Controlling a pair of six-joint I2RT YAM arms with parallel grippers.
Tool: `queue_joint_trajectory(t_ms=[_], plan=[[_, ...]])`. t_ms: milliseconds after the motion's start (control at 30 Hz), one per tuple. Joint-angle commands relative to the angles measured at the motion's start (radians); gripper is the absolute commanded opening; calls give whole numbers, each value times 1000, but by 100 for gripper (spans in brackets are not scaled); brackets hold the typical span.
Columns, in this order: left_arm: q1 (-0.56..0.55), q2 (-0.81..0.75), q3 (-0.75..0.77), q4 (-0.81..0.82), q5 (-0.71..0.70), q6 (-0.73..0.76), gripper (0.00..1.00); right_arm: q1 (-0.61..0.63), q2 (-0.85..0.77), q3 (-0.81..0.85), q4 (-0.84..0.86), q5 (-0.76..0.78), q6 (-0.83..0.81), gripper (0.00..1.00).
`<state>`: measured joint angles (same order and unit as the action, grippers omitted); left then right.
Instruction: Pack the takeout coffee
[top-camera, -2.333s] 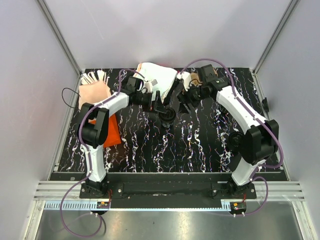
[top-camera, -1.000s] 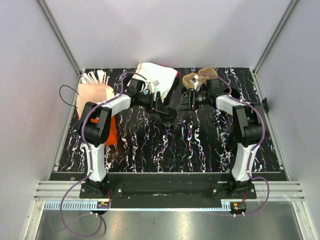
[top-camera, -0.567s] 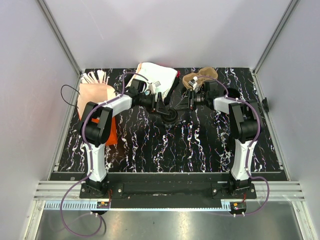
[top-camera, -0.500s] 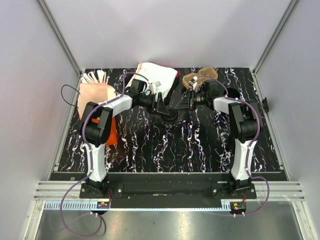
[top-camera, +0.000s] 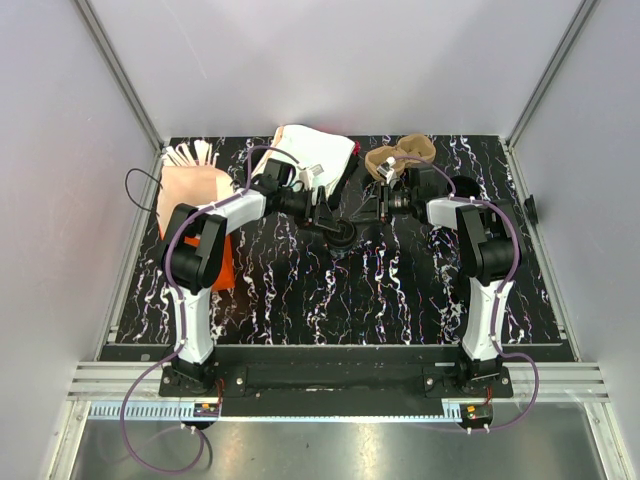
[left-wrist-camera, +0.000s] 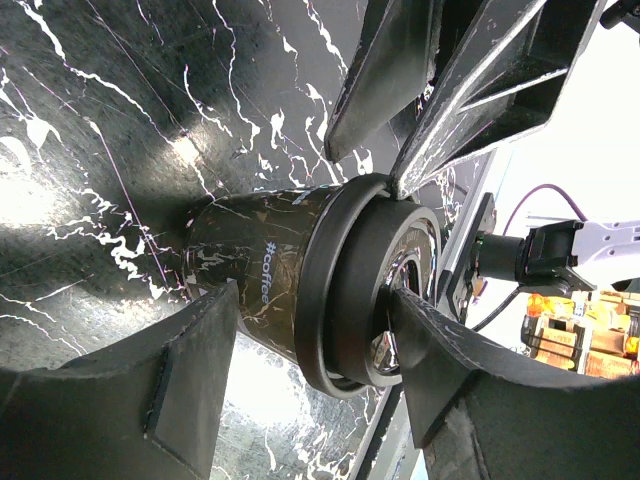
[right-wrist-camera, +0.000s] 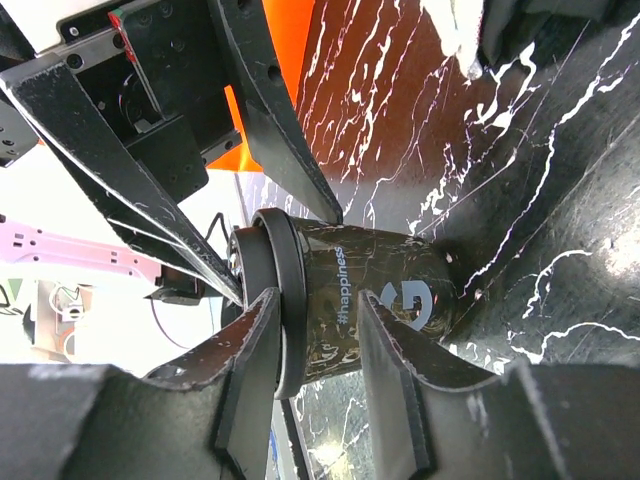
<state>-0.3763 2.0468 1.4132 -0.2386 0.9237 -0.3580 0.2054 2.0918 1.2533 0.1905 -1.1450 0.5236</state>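
The takeout coffee is a small black lidded cup standing on the marble table just behind the middle. My left gripper reaches it from the left and my right gripper from the right. In the left wrist view the cup lies across my left gripper, with one finger on the lid and the other on the wall. In the right wrist view my right gripper sits the same way on the cup, with no gap showing. The left fingers come in from the side.
A brown cardboard cup tray sits at the back right, close behind the right gripper. A white bag lies at the back centre. A pink cup of wooden stirrers lies at the left over an orange sheet.
The right arm has come down from above the table and its jaws have narrowed onto the cup. The left gripper and the cup have shifted slightly to the right.
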Motion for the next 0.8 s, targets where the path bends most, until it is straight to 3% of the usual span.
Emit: queue_joint_trajectory(t_ms=[0, 100, 267, 367, 767], plan=[[-13, 32, 7, -19, -72, 37, 64, 14, -41, -26, -17, -30, -37, 41], [-13, 29, 4, -22, -85, 40, 64, 17, -53, -31, -19, -30, -39, 35], [-21, 18, 3, -39, -115, 59, 64, 26, -58, -38, -43, -28, -60, 14], [-23, 12, 4, -42, -131, 67, 64, 32, -62, -38, -72, -22, -86, 9], [-36, -8, 0, -80, -189, 122, 63, 65, -67, -49, -217, 60, -227, 7]])
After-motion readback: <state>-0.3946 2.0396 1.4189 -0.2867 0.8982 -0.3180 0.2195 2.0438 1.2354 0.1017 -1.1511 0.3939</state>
